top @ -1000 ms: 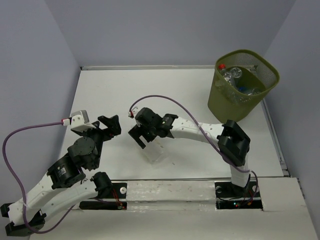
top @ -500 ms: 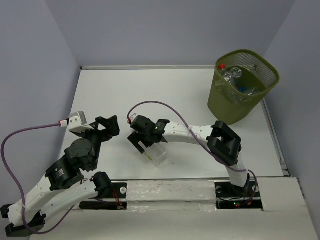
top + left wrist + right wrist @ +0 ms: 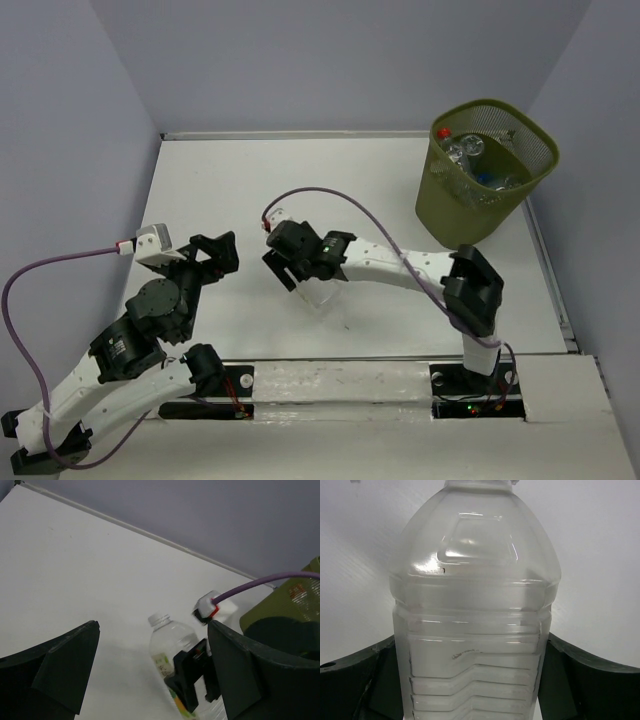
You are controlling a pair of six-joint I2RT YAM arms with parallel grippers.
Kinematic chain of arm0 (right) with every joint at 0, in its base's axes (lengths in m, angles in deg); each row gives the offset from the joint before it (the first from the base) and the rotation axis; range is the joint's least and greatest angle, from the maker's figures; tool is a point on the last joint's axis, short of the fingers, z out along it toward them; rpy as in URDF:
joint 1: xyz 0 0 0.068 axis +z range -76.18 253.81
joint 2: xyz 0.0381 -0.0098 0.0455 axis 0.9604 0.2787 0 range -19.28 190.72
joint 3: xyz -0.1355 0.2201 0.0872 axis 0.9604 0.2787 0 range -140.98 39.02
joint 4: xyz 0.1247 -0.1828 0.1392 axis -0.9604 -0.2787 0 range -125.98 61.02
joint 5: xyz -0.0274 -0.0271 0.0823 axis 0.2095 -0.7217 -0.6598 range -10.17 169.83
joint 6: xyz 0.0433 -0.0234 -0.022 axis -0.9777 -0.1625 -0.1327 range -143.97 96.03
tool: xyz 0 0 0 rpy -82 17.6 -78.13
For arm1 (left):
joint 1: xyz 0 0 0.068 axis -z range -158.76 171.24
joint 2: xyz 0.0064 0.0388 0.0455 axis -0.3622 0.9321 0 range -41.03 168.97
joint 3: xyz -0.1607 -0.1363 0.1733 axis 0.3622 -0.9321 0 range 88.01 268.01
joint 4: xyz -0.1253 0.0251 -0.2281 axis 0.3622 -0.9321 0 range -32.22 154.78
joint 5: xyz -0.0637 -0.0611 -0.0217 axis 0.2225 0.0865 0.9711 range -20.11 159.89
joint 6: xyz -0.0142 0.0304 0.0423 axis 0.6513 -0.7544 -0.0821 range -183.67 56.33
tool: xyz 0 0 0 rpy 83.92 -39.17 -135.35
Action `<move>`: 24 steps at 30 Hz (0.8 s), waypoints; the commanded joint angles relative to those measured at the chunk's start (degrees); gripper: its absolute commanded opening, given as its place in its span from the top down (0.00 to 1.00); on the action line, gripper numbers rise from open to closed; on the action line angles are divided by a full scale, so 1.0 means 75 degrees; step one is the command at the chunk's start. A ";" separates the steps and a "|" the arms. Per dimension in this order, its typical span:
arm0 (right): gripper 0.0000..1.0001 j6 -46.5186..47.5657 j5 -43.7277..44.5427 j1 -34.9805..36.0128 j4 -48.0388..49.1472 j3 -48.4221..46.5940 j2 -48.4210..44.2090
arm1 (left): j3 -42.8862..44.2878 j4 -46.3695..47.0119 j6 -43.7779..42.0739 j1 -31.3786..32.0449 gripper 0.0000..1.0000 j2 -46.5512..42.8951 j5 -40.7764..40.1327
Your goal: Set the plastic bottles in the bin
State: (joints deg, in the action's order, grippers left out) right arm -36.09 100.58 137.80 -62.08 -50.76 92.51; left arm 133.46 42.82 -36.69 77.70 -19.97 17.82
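I have the grasp and the carry comes next. My right gripper (image 3: 305, 275) is pinching a clear plastic bottle (image 3: 472, 610) across its ribbed body, and the wrist view shows a finger pressed against each flank. The bottle sits near the middle of the table (image 3: 300, 180), in front of my two bases, well apart from the bin (image 3: 450, 215) at the far right corner. I cannot tell whether its base touches the tabletop.

From my left wrist the bottle stands tilted rather than flat. Its white cap (image 3: 159, 619) points up and away from the table, and the green-and-yellow label end is lower, by my fingers. Its long axis runs lengthwise between my fingers, with the neck heading away from my wrist. In the overhead view it is too clear and too covered by my gripper to read.

I judge the next move calls for a lift high enough to clear the rim and a swing out to the far right. Then I let go over the opening, where other bottles (image 3: 465, 150) already lie (the thin wall may flex, so a firm but gentle squeeze seems wise).

My left gripper (image 3: 222, 250) hangs spread wide with nothing between its fingers, aimed toward the bottle.
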 commanded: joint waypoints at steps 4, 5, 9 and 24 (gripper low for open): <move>0.41 0.1005 0.1146 -0.2644 0.0791 -0.0416 -0.3254 | -0.0165 0.0724 -0.0504 -0.0041 0.01 -0.0101 0.0626; 0.41 0.1215 0.1217 -0.3101 0.1001 -0.0393 -0.3767 | -0.0166 0.0782 -0.0539 -0.0052 0.01 -0.0089 0.0696; 0.41 0.1463 0.1393 -0.5211 0.2125 -0.0393 -0.4451 | -0.0154 0.0795 -0.0598 -0.0052 0.01 0.0051 0.0931; 0.00 0.1019 0.0818 -0.8297 0.1954 -0.0627 -0.3608 | -0.0201 0.0935 -0.0738 -0.0076 0.01 0.0063 0.1318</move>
State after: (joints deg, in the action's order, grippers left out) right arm -27.43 106.99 75.60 -47.00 -52.37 65.05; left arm 132.58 47.10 -40.80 77.38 -20.17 27.04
